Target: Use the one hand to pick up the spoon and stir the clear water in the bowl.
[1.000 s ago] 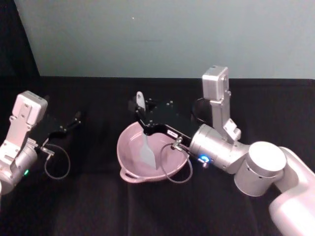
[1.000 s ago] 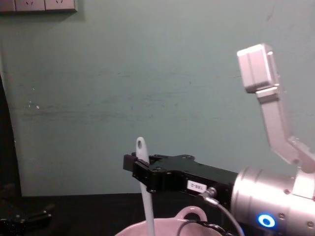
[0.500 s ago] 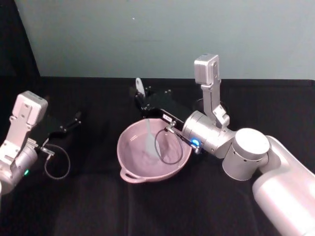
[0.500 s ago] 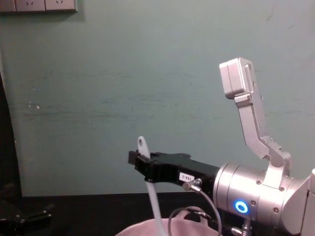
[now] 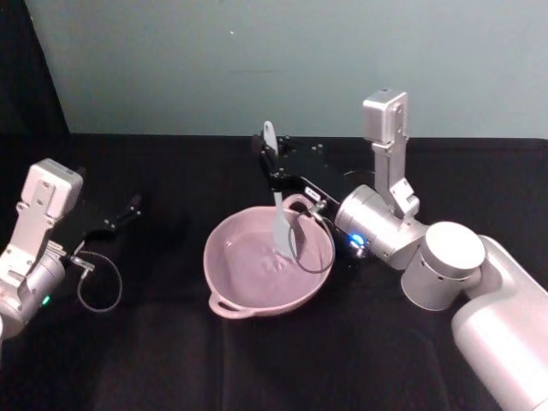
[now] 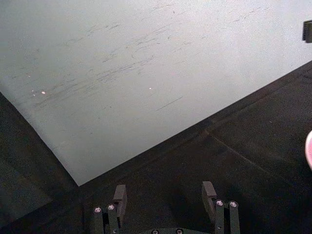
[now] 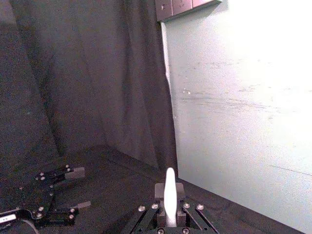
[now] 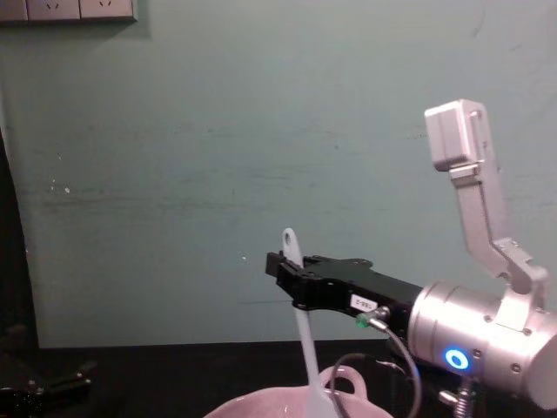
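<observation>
The pale pink bowl (image 5: 221, 233) sits mid-table holding clear water, its loop handle toward me; its rim (image 8: 261, 404) shows low in the chest view. My right gripper (image 5: 272, 164) hovers over the bowl's far right rim, shut on the white spoon (image 5: 279, 205). The spoon stands nearly upright, handle hole on top and blade dipped in the water at the bowl's right side. The same gripper (image 8: 287, 266) and spoon (image 8: 302, 324) appear from the chest. The handle (image 7: 169, 194) rises between the gripper (image 7: 169, 217) fingers. My left gripper (image 5: 130, 207) is parked open at the left, (image 6: 164, 195).
A black cloth (image 5: 171, 342) covers the table, with a teal wall (image 5: 257, 60) behind. The right arm's cable (image 5: 312, 257) loops over the bowl's right rim. The left arm's cable (image 5: 98, 287) lies on the cloth at the left. Wall sockets (image 8: 78, 9) sit high up.
My right gripper has swept the spoon rightward across the bowl. The blade went from the bowl's left-middle to its right side. The left arm has not moved.
</observation>
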